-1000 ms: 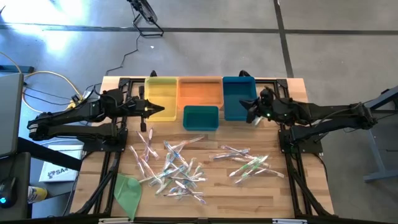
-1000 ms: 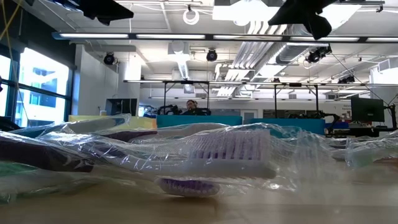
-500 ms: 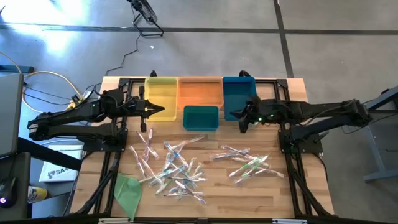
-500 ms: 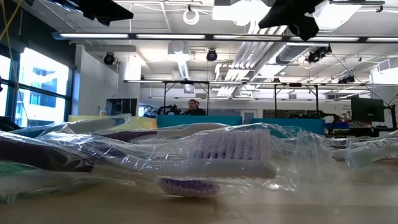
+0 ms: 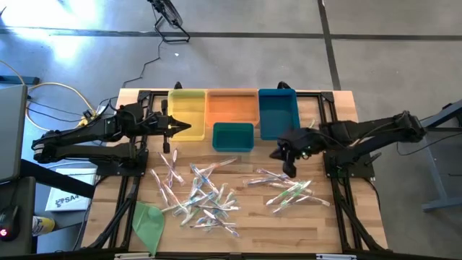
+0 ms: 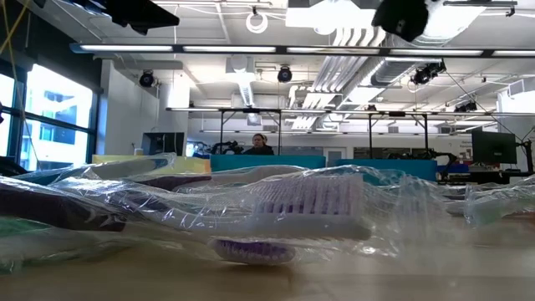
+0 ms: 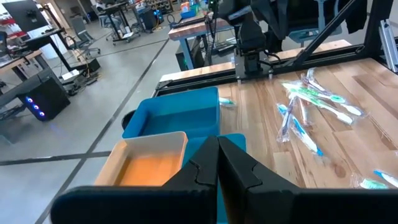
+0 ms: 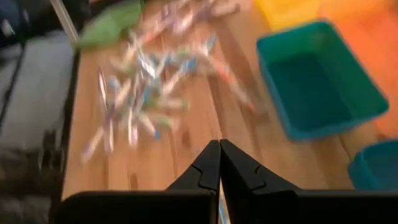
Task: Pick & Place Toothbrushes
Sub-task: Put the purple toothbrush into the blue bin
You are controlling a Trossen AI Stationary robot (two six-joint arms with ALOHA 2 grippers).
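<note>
Right pincer (image 5: 287, 160) hangs over the table (image 5: 339, 217) between the blue bin (image 5: 278, 112) and the right-hand cluster of toothbrushes (image 5: 287, 190), fingers pressed together, holding nothing. Left pincer (image 5: 175, 128) waits over the yellow bin (image 5: 186, 110), also closed and empty.

Toothbrushes all lie flat on the table: a big heap at centre (image 5: 202, 195), the smaller cluster to its right. None visible in the bins.

Risks: brushes are in clear crinkly wrap and overlap heavily, so a grab into the heap likely lifts two or drags neighbours along. Wrap is slippery; a pinch on loose film rather than the handle may slip in transit. The closed pincer must open before descending or it just pushes brushes around.

Axes: no common heading. Right cluster mostly runs across the table, left to right, slightly slanted. Central heap criss-crosses every way; the few near the left arm slant diagonally. Head ends too small to tell from above. In the low view the nearest brush (image 6: 309, 209) lies sideways across the picture, bristles up.
</note>
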